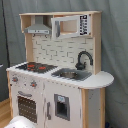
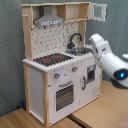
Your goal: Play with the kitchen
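Note:
The kitchen (image 1: 55, 75) (image 2: 60, 70) is white and light wood. It has a black-red stovetop (image 1: 36, 66) (image 2: 52, 59), a grey hood (image 1: 37, 29) (image 2: 49, 21), a black faucet (image 1: 82, 59) (image 2: 75, 39) over a sink (image 1: 71, 74) (image 2: 80, 50), knobs and an oven door (image 1: 26, 106) (image 2: 64, 95). In the second exterior view my white arm (image 2: 112, 62) reaches in from the right. Its gripper end (image 2: 96, 42) hangs just right of the sink, above the counter's end. It touches nothing that I can see.
The upper cabinet door (image 2: 98, 11) stands open at the top right. A rounded counter shelf (image 1: 97, 80) sticks out beside the sink. A grey curtain hangs behind. The kitchen stands on a wooden tabletop (image 2: 30, 119). A white rounded shape (image 1: 20, 122) shows at the first exterior view's bottom left.

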Robot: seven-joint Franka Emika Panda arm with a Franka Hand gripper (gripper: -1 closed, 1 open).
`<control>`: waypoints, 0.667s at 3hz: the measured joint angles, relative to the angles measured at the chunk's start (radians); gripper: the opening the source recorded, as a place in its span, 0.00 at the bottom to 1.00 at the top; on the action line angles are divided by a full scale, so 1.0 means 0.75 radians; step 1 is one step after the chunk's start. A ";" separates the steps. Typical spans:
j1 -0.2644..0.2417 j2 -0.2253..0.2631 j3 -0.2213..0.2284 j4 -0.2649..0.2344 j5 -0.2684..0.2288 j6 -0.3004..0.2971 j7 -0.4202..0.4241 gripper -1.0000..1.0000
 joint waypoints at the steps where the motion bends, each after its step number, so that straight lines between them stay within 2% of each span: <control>1: 0.015 0.003 0.133 -0.001 0.000 -0.001 0.001 1.00; 2: 0.017 0.003 0.279 0.001 -0.002 0.002 -0.004 1.00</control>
